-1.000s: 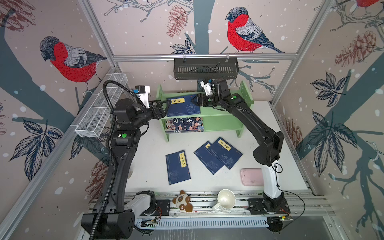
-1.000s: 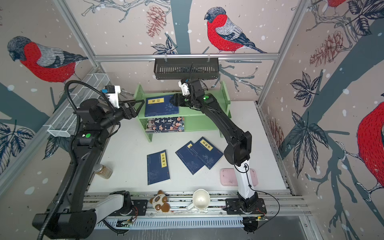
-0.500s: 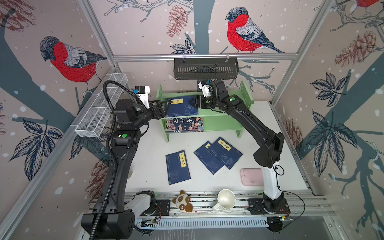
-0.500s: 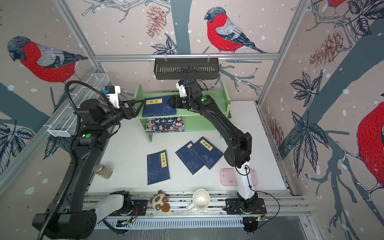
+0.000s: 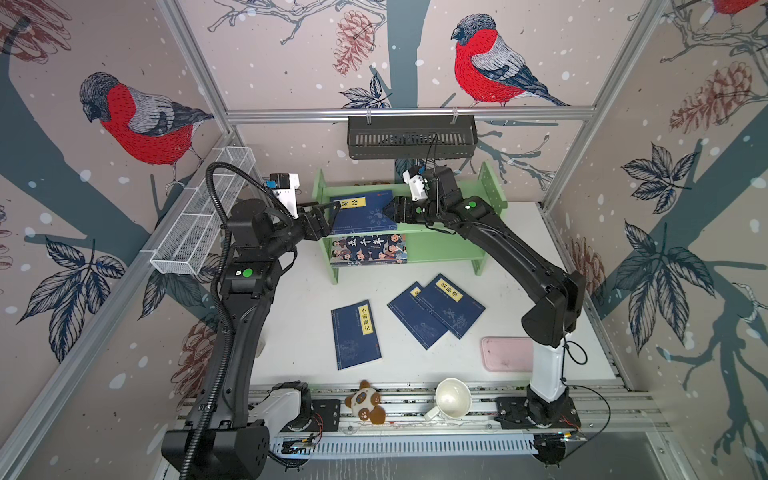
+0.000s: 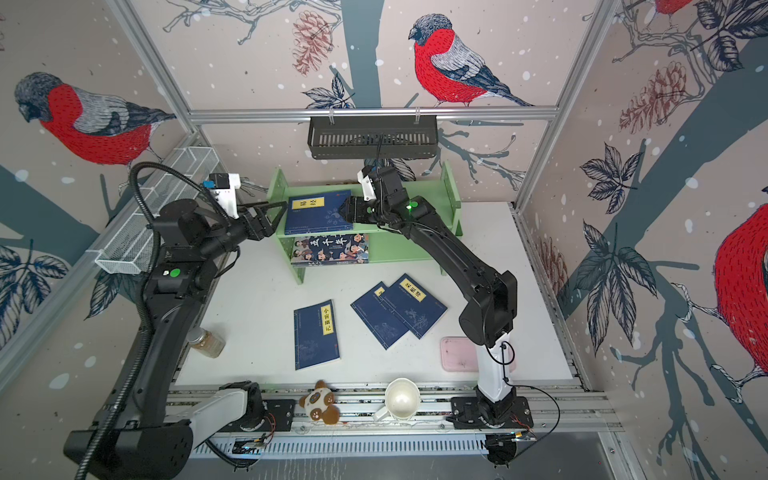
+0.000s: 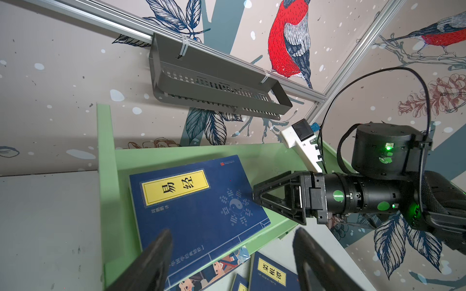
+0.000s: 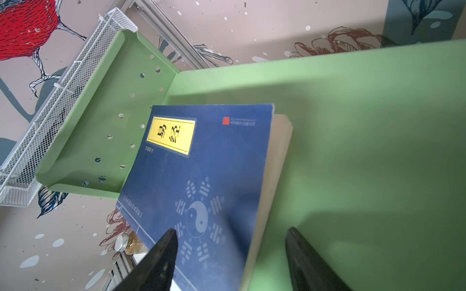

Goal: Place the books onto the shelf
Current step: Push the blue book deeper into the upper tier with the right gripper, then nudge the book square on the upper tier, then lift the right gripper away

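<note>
The light green shelf (image 5: 449, 249) (image 6: 407, 249) stands at the back. A navy book with a yellow label (image 5: 365, 212) (image 6: 318, 214) (image 7: 201, 209) (image 8: 201, 163) lies flat on its upper tier. The cartoon book (image 5: 368, 249) (image 6: 330, 248) lies on the lower tier. Three navy books (image 5: 357, 334) (image 5: 415, 322) (image 5: 451, 305) lie on the table, two of them overlapping. My left gripper (image 5: 332, 218) (image 6: 279, 218) (image 7: 232, 231) is open at the upper book's left end. My right gripper (image 5: 387, 210) (image 6: 341, 210) (image 8: 232, 229) is open, straddling that book's right edge.
A black slotted basket (image 5: 411, 137) hangs just above the shelf. A white wire basket (image 5: 203, 216) runs along the left wall. A pink tray (image 5: 505, 353), a white mug (image 5: 451, 399), a panda toy (image 5: 365, 407) and a jar (image 6: 205, 343) sit near the front.
My right gripper has shifted a little toward the front of the upper tier, still at the navy book's right edge. The left arm has barely moved.
</note>
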Robot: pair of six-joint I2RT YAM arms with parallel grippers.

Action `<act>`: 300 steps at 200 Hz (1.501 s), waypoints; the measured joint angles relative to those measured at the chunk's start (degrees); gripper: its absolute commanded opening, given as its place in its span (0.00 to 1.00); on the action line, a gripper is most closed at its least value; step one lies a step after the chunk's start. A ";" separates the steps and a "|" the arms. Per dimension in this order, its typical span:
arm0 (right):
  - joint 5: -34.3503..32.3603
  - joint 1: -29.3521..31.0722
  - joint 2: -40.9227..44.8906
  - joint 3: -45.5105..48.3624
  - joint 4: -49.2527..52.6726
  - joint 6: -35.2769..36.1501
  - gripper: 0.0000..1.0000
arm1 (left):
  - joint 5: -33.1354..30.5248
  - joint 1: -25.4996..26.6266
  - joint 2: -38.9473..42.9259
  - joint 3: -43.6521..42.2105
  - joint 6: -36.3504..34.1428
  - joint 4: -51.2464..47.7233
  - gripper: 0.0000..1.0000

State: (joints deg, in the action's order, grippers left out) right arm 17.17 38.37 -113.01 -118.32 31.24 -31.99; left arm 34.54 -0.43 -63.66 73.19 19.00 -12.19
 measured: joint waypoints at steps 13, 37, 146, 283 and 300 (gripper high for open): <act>0.02 0.59 0.00 0.07 -0.02 -0.04 0.69 | 0.02 0.00 0.02 0.00 0.00 -0.04 0.76; 0.02 0.90 0.00 0.28 -0.42 -0.46 0.69 | 0.02 0.00 0.07 0.00 0.02 -0.07 0.76; -0.63 2.23 -1.62 -1.92 -0.17 -0.90 0.69 | 0.02 0.00 0.33 -0.20 0.04 -0.02 0.76; -0.57 1.07 -2.78 -3.10 -0.57 -1.03 0.69 | 0.17 0.00 0.76 -0.61 0.09 -0.02 0.76; -0.57 1.18 -3.13 -3.61 -0.39 -1.03 0.69 | 0.17 0.00 0.81 -0.61 0.09 -0.02 0.76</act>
State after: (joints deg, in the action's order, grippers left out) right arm 16.60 39.55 -116.14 -121.93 30.85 -33.01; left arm 34.72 -0.43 -62.85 72.58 19.09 -12.21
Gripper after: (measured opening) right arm 0.692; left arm 0.760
